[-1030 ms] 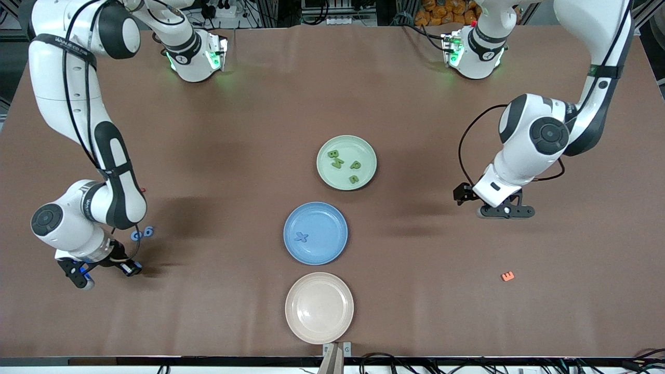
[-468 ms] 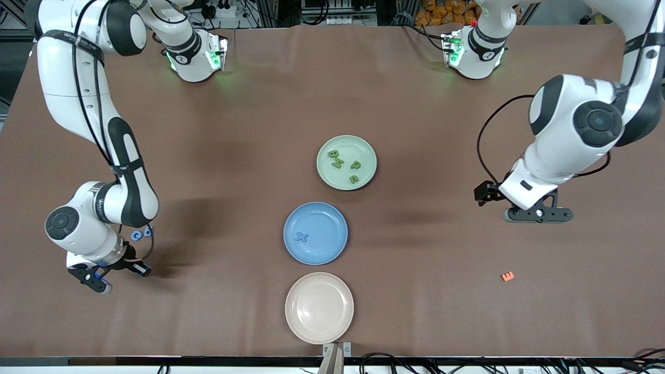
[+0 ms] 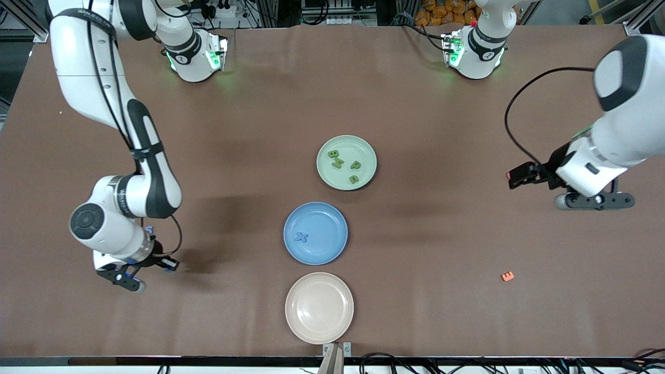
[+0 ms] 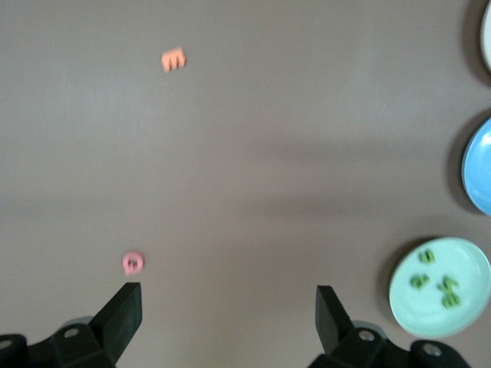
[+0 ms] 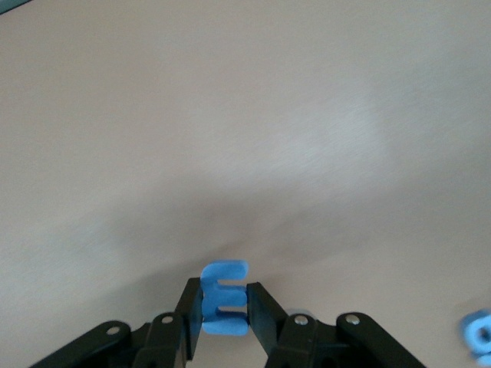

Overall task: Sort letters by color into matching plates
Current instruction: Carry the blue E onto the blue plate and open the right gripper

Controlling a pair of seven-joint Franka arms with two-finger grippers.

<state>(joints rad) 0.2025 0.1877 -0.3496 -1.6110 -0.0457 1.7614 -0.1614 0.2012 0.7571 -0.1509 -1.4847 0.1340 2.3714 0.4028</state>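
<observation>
My right gripper is shut on a blue letter E, which sticks out between the fingers over bare tabletop toward the right arm's end. Another blue letter lies on the table close by, mostly hidden under the right arm in the front view. The blue plate holds a blue X. The pale green plate holds several green letters. My left gripper hangs open and holds nothing, over the table at the left arm's end.
A beige plate sits nearest the front camera, beside the blue plate. An orange letter lies toward the left arm's end. A pink letter lies near my left gripper's fingertip in the left wrist view.
The right arm has carried the blue E toward the plates, covering the loose blue letters. The left arm has swung outward toward its end of the table, its gripper still open.
</observation>
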